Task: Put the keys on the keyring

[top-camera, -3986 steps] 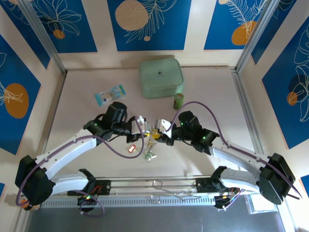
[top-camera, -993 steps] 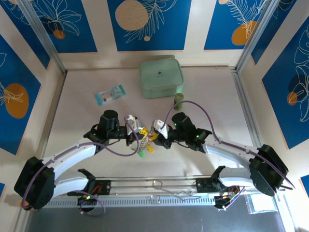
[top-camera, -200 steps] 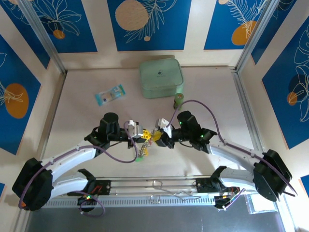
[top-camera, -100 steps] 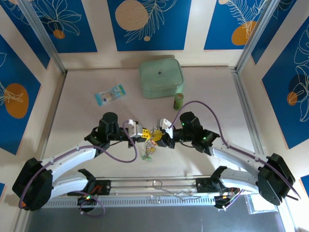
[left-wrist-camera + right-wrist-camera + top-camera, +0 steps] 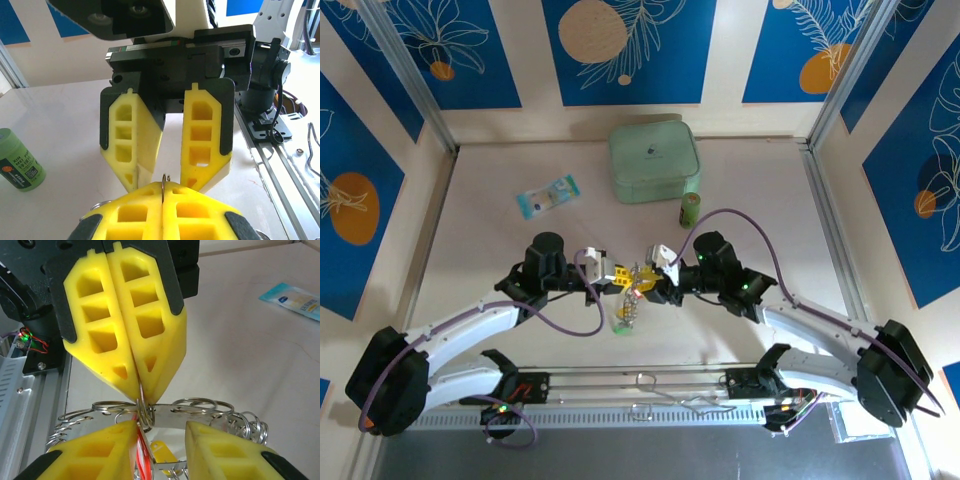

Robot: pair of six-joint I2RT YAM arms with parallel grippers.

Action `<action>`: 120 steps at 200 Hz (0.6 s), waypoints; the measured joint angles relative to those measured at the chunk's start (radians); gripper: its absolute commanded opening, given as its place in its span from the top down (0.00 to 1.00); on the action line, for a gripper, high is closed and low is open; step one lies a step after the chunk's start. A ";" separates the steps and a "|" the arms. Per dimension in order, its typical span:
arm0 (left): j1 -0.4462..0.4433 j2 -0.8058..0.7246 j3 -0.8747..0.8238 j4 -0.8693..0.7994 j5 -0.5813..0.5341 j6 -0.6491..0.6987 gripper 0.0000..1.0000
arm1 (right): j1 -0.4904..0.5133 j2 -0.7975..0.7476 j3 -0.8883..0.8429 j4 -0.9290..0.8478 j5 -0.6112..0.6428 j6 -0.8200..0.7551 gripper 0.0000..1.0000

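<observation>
Mid-threading: the left gripper [image 5: 140,390] is pinched tight on the keyring [image 5: 200,406], held between the arms; the right gripper [image 5: 161,430] faces it, jaws apart; red and yellow keys [image 5: 161,450] dangle below, seemingly already threaded. Next calls for a fine pinch on a loose key; the green bottle [image 5: 691,208] stands well apart, leaving room.

Bright yellow fingers [image 5: 102,325], cut with cell-like hollows, sit in black frames. Silvery keyring [image 5: 170,411], one red key [image 5: 142,462], one yellow key [image 5: 162,450]. Green bottle [image 5: 691,208], mint-green case [image 5: 654,162], pale beige table [image 5: 490,240]. Blue wall panels [image 5: 660,70] carry orange discs and white leaves.
</observation>
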 measured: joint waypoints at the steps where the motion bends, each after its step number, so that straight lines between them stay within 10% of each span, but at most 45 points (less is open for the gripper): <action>1: 0.000 0.000 0.000 0.000 0.000 0.000 1.00 | 0.000 -0.001 0.000 -0.001 0.000 0.000 0.68; 120: 0.000 0.000 0.000 0.000 0.011 0.000 1.00 | 0.009 0.013 -0.005 0.022 -0.031 0.005 0.82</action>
